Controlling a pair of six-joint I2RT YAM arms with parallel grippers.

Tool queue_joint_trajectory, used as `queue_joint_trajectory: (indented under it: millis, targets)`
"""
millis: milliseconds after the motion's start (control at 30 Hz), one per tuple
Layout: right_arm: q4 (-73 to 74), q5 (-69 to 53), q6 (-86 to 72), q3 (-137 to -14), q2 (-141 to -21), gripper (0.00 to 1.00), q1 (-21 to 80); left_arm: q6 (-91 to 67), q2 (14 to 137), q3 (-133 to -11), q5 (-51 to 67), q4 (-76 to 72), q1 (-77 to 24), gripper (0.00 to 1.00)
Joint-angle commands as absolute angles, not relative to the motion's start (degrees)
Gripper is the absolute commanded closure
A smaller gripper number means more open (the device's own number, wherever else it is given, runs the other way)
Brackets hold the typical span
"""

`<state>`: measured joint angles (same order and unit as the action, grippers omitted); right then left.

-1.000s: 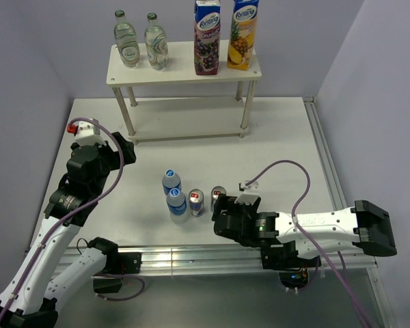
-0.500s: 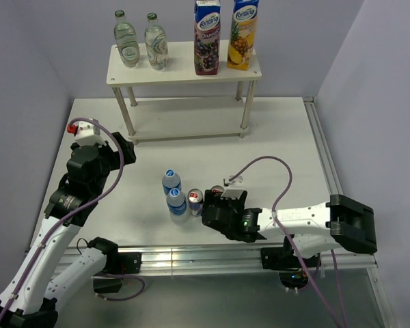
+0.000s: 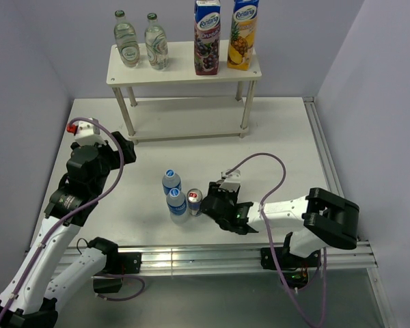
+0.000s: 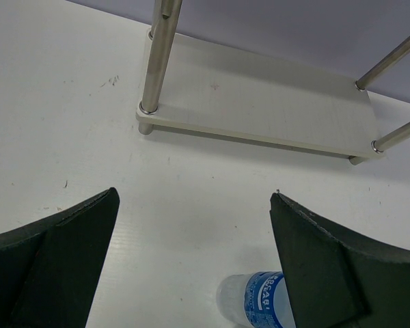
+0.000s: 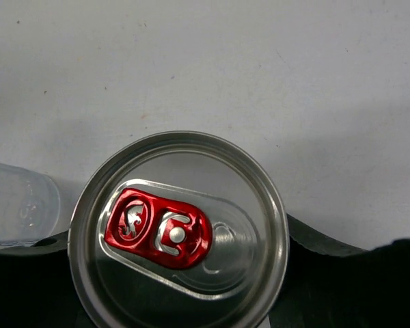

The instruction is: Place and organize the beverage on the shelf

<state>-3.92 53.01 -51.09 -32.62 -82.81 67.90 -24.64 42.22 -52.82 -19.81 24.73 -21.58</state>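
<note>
right gripper [image 5: 178, 247]: clamped on a silver aluminium can with red pull tab [image 5: 181, 205], a black finger against each side.
can: upright on the white table [image 3: 280, 143], near its front edge; clear plastic bottle [image 5: 17, 205] just beside it.
shelf [image 3: 181, 68]: cream-white two-tier rack at the table's far side, well apart from the right gripper; two glass bottles and two juice cartons on the top board.
left gripper [image 4: 191, 263]: fingers spread wide, holding nothing; the shelf's lower board lies ahead.
</note>
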Motion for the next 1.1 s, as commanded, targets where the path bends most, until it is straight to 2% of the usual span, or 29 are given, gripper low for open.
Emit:
queue_joint_trajectory:
  millis: [0,33,67,133,200,633,800,1067]
  targets:
    - [-5.81,53.01,-48.43,-35.5,-81.48,0.78,65.49,-23.73,42.1,-53.09,-19.16,23.29,-21.71,0.01]
    - [-5.71,52.39,-46.77,-37.07,-80.87,0.81,64.7,-23.73,42.1,-53.17,-19.16,23.47,-21.71,0.01]
    - [-5.54,52.03,-45.8,-38.13,-79.64,0.91,63.9,-23.64,42.1,-53.17,-19.16,23.38,-21.71,0.01]
    - [-3.08,51.94,-43.26,-42.77,-78.93,0.93,61.28,-23.73,41.93,-53.17,-19.16,23.38,-21.53,0.01]
    - [-1.85,51.77,-39.75,-46.3,-79.62,1.0,58.12,-23.64,41.75,-53.0,-19.16,23.29,-21.45,0.01]
    - [-0.44,41.32,-29.45,-76.96,-100.26,1.0,38.34,-23.73,40.7,-52.82,-18.37,22.59,-20.66,0.01]
    - [-0.44,40.43,-26.37,-87.51,-107.48,1.0,34.9,-23.73,40.61,-52.73,-17.49,22.41,-20.39,0.01]
    - [1.76,39.38,-24.7,-97.38,-116.01,1.0,30.59,-23.64,40.61,-52.73,-17.23,22.32,-20.13,0.01]
